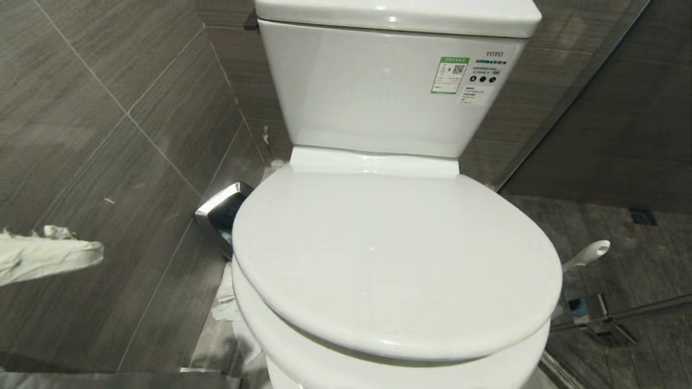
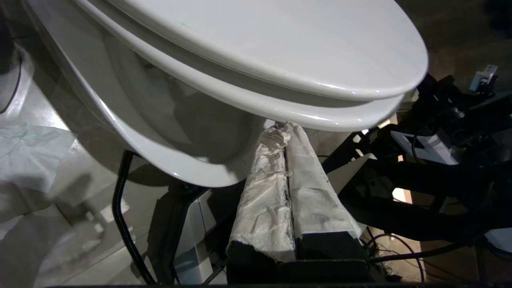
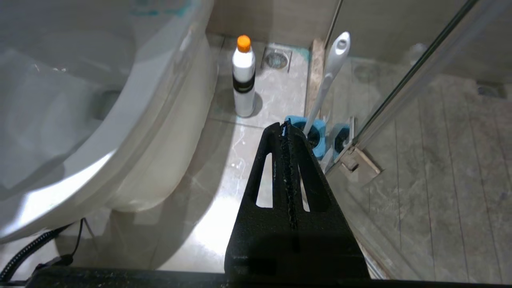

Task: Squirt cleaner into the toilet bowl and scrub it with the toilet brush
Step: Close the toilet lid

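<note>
Out to the left of the toilet, the left tool [image 2: 285,127] is pointing its paper-wrapped fingers, pressed together and holding nothing, toward the edge of the lid [image 1: 389,265], which is already raised off the bowl along with the seat, so no lifting is needed. Down on the floor at the bowl's right side, the cleaner [image 3: 244,76] is standing upright with the toilet brush [image 3: 330,76] leaning in its blue holder [image 3: 316,136] just beside it, both lying straight ahead of the right tool [image 3: 285,128], which is hanging closed and empty
</note>
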Robot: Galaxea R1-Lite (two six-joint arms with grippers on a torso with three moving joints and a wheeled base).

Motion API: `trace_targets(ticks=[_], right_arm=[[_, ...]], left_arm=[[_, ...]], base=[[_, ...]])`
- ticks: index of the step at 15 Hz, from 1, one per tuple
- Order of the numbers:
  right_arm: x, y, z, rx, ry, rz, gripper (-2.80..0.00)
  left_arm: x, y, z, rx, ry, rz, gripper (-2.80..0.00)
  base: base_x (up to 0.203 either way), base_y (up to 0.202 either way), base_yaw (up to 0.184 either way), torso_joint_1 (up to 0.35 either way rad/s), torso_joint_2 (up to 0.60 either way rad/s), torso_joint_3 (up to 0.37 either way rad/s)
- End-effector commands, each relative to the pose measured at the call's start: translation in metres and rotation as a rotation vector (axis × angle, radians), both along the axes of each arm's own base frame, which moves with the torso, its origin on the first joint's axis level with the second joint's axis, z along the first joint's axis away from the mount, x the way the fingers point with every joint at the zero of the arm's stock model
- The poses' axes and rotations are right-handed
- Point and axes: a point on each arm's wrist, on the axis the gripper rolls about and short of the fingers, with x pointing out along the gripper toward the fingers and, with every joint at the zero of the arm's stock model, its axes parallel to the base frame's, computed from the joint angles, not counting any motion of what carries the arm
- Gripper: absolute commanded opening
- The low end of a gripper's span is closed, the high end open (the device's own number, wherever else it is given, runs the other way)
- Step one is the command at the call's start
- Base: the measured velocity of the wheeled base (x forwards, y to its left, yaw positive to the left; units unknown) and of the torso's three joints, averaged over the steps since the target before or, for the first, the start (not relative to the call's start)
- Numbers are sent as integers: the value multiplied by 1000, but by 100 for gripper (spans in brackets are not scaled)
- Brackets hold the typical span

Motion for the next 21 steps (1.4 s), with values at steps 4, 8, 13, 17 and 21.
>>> trace_targets(ticks=[4,8,13,17,21], right_arm=[[2,0,-7,0,24,0,-280],[2,0,-7,0,24,0,-280],[2,0,-7,0,24,0,-280],[2,0,-7,0,24,0,-280],[2,0,-7,0,24,0,-280]], left_arm=[[-6,3,-14,67,7,-25,-280],[-8,4,-18,88,14,-35,-280],[-8,3,-23,101,51,-40,-280],[-6,3,-27,148,98,-35,-280],[50,-25,-20,257,-42,143,-280]], base=[[0,0,0,2,4,200],[0,0,0,0,4,203],[0,0,0,0,4,142],[0,0,0,1,0,10],[0,0,0,0,0,0]])
